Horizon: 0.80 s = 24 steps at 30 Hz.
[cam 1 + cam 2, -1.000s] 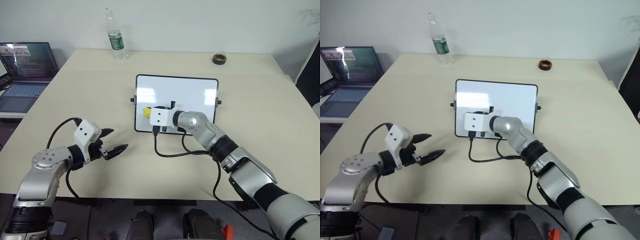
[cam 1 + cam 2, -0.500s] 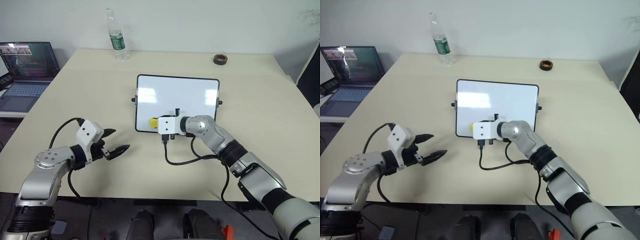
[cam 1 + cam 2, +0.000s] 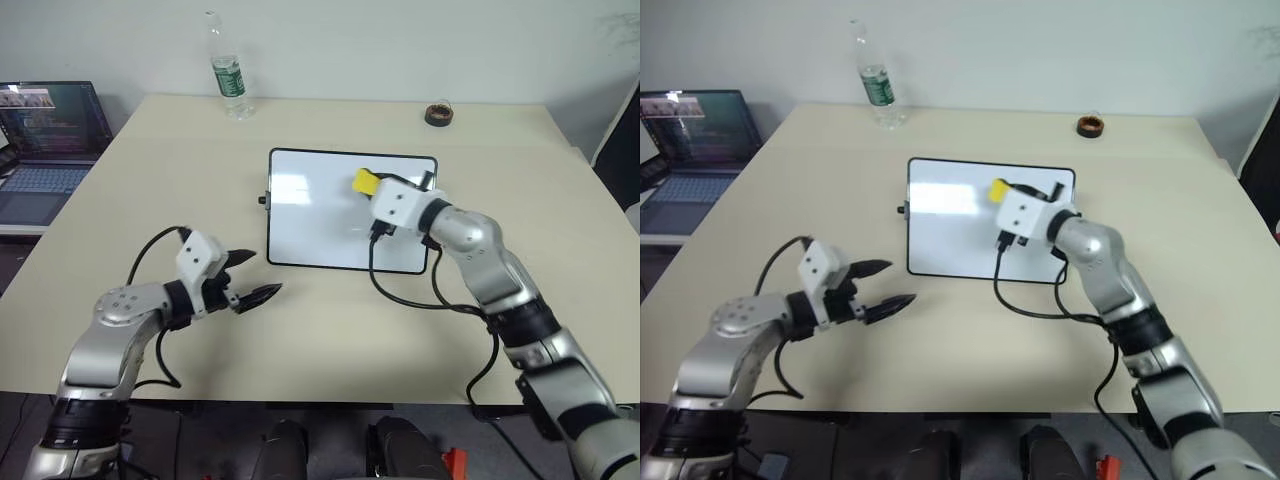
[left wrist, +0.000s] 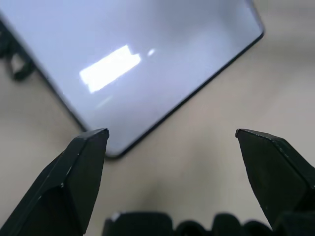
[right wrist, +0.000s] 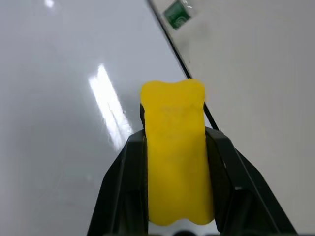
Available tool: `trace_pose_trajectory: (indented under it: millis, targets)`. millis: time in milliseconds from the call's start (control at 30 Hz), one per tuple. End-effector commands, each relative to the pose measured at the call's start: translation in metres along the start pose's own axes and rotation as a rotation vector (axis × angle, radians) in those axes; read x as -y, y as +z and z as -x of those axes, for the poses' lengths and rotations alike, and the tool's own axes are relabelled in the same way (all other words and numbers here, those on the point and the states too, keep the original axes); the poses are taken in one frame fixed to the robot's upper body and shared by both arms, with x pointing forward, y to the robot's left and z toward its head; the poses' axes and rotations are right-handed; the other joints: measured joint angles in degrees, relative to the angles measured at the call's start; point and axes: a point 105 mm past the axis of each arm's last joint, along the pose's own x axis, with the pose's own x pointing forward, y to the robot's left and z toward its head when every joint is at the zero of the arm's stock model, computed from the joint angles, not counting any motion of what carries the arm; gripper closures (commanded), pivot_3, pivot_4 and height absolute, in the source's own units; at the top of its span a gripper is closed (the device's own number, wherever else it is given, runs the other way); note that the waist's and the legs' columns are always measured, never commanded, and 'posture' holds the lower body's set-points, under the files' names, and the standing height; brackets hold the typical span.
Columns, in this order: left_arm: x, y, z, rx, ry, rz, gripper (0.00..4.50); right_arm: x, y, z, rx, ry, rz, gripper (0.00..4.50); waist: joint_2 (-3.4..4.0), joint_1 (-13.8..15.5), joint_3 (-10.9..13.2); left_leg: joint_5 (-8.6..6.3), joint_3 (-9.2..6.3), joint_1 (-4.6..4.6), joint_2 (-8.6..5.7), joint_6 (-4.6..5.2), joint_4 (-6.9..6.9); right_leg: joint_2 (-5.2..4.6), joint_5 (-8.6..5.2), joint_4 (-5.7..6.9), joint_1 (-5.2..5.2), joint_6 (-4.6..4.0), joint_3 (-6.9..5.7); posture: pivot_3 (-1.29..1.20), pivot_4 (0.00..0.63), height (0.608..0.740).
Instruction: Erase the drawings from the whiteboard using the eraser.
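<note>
The eraser (image 3: pixel 366 182), pinched tight in the right gripper (image 3: pixel 372 190), has lifted from near the whiteboard's (image 3: pixel 310 215) near edge to above its far right part. No drawings show on the glossy surface. The left gripper (image 3: pixel 256 279), fingers spread and empty, hovers off the board's near-left corner.

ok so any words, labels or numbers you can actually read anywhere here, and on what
Nothing can be read.
Bottle: green label, print too small to read.
Laptop: lit screen, contents too small to read.
Whiteboard: no writing visible, glare patches.
Eraser in the right gripper: plain yellow, no print.
</note>
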Motion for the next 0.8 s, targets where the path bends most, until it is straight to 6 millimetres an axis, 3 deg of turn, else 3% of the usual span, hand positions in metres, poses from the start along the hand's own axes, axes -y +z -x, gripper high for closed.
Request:
trace_pose_trajectory:
  millis: [33,133,267,333,467,800]
  targets:
    - [0.019,0.03,-0.013,0.056,-0.147,-0.099,0.0,0.021,-0.006,0.047,-0.048,-0.132,-0.257,3.33,0.0,0.27,0.0,0.0,-0.05,-0.02,0.0,0.0,0.0,-0.02,0.0,-0.08,0.04,0.01,-0.04,0.0,0.15,0.74]
    - [0.032,0.042,-0.027,0.077,-0.26,-0.147,0.0,0.025,-0.028,0.083,-0.158,-0.272,-0.338,3.33,0.01,0.17,0.0,-0.01,0.03,0.02,-0.07,0.0,0.02,-0.06,-0.02,-0.09,0.07,0.04,0.04,0.0,0.15,0.74]
    - [0.039,0.053,-0.042,0.107,-0.345,-0.177,0.0,0.013,-0.042,0.101,-0.249,-0.313,-0.49,3.33,0.04,-0.33,0.02,-0.01,0.12,0.11,-0.14,0.0,0.02,0.09,-0.01,-0.01,0.06,0.03,0.1,0.0,0.15,0.74]
    - [0.048,0.061,-0.058,0.13,-0.421,-0.194,0.0,0.006,-0.069,0.108,-0.361,-0.386,-0.601,3.33,0.04,-0.53,0.02,0.0,0.11,0.17,-0.07,0.0,0.01,0.19,-0.01,0.03,0.07,0.02,0.12,0.0,0.15,0.74]
    - [0.061,0.07,-0.077,0.151,-0.521,-0.22,0.0,0.001,-0.1,0.108,-0.471,-0.462,-0.712,3.33,0.05,-0.85,0.02,0.0,0.16,0.16,-0.16,0.01,0.02,0.23,-0.01,0.05,0.08,0.02,0.14,0.0,0.15,0.74]
    - [0.074,0.085,-0.102,0.185,-0.584,-0.284,0.0,0.015,-0.138,0.097,-0.532,-0.543,-0.835,3.33,0.06,-1.04,0.03,0.0,0.23,0.09,-0.2,0.02,0.0,0.23,-0.02,-0.02,0.04,0.03,0.18,0.0,0.15,0.74]
